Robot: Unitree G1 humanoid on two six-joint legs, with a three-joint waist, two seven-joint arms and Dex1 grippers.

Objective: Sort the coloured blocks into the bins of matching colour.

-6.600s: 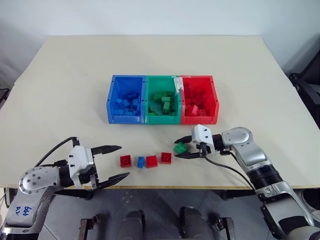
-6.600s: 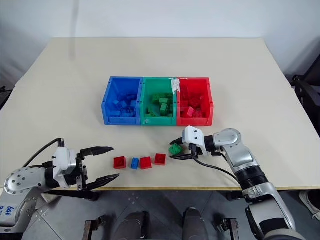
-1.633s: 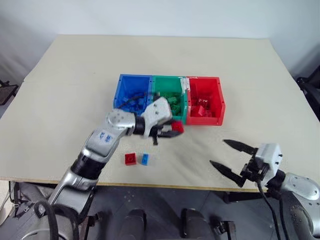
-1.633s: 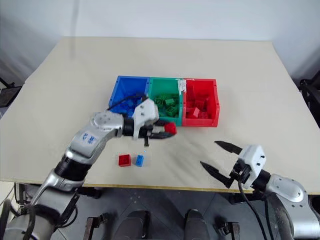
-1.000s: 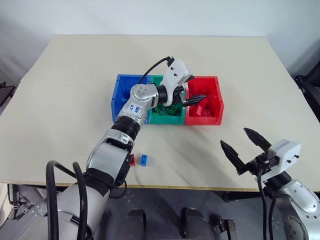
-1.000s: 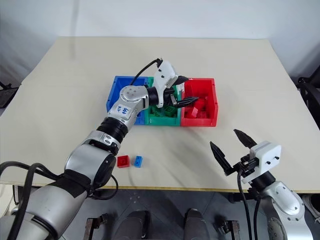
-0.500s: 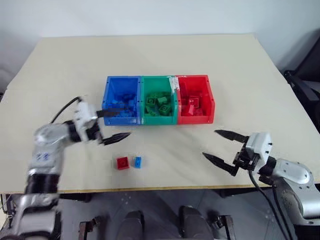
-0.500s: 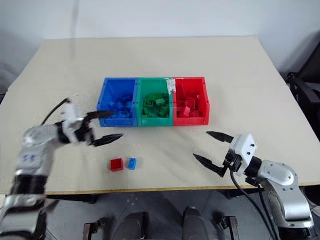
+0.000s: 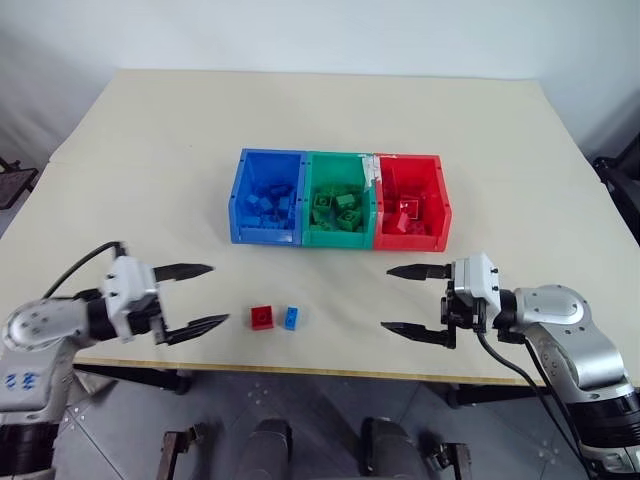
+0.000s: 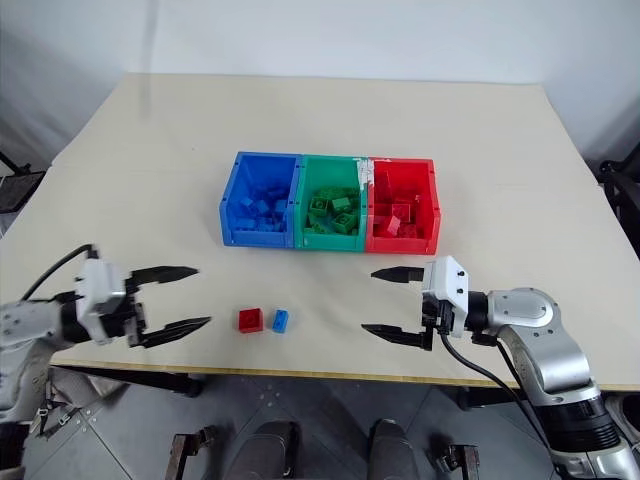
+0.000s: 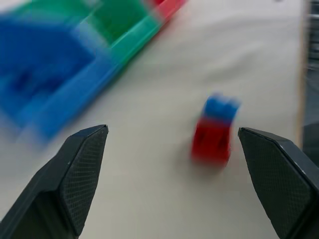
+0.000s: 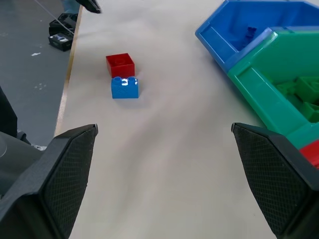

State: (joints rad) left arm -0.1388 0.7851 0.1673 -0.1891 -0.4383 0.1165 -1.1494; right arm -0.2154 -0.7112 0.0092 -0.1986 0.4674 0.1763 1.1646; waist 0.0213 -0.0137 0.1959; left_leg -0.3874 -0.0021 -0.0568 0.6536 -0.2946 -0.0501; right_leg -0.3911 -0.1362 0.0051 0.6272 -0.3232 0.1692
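Left eye view: a red block (image 9: 262, 316) and a blue block (image 9: 291, 318) lie side by side near the desk's (image 9: 150, 150) front edge, between the left end effector (image 9: 196, 297) and the right end effector (image 9: 412, 300), both spread wide and empty. The blocks look light, rigid and slick; pinch across flat sides, below the studs. The pale desk is smooth, so a nudged block may slide. The bins (image 9: 340, 198) sit beyond them, well filled; grey floor below.
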